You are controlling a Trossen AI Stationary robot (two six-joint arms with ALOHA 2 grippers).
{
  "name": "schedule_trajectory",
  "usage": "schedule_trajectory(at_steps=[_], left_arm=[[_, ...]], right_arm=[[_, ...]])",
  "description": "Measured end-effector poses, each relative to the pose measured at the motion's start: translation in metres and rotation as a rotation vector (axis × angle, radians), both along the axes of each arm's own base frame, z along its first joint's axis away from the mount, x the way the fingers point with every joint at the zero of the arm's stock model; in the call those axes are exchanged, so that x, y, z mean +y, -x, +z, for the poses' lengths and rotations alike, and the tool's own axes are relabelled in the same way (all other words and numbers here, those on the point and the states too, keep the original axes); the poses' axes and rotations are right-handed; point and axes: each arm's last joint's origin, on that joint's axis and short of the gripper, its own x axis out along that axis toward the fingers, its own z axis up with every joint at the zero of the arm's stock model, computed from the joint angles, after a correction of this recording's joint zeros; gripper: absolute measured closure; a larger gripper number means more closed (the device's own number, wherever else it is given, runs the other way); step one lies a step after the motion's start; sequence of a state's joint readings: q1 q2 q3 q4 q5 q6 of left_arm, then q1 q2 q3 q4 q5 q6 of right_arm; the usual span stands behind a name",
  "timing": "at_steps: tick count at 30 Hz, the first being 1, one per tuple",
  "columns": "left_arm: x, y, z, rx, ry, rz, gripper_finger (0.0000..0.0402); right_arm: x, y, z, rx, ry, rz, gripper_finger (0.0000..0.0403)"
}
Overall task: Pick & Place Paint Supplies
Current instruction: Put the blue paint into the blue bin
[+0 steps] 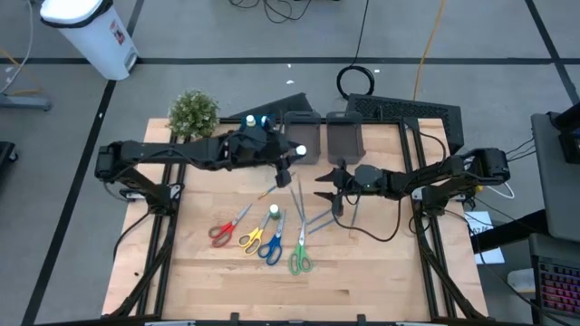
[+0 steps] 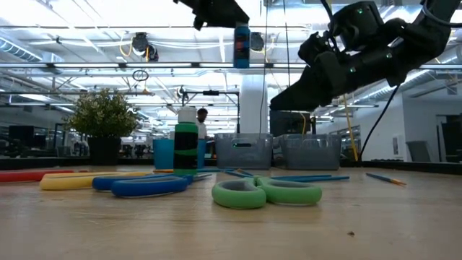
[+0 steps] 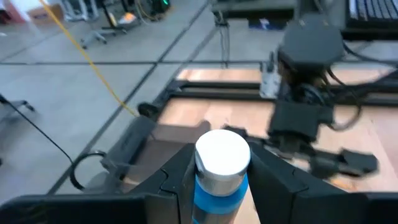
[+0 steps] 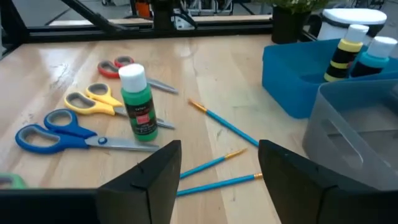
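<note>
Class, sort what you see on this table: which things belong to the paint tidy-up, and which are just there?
Job: green paint bottle, blue bottle in the left end effector, four scissors, brushes.

Just there: potted plant, white bin.

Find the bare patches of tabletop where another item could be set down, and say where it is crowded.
Free: the wood along the near edge of the table below the scissors, and the left side below the plant. Crowded: the centre, where four scissors, the green bottle and brushes lie beside the right gripper, and the back by the bins.
</note>
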State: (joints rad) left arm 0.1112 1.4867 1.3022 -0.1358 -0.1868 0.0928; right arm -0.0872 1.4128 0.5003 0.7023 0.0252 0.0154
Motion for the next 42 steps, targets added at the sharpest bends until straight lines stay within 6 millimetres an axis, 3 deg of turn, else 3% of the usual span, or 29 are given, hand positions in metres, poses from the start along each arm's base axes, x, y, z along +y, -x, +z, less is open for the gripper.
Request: schedule_trajectory(at_steps=[4,12,22,32,42], left_arm=[[0.009,0.010,0.006,0.002,0.004,0.051,0.0270],[0.030,0.026,-0.008,-0.022,0.030,0.163,0.0276],[0.054,0.064,-0.046,-0.054,0.102,0.295,0.0277],[0.061,0.102,-0.093,-0.097,0.181,0.398,0.0274],[0.062,0.118,-0.128,-0.116,0.208,0.482,0.0268]], right_arm=[[0.001,0.000,0.000,0.003,-0.004,0.002,0.0197],[0.001,0.000,-0.001,0.008,-0.005,0.003,0.0200],[0.001,0.000,0.000,0.000,-0.003,0.004,0.0203],[0.001,0.000,0.000,-0.005,-0.003,0.003,0.0205],[0.001,0.000,0.000,-0.006,-0.002,0.002,0.0207]])
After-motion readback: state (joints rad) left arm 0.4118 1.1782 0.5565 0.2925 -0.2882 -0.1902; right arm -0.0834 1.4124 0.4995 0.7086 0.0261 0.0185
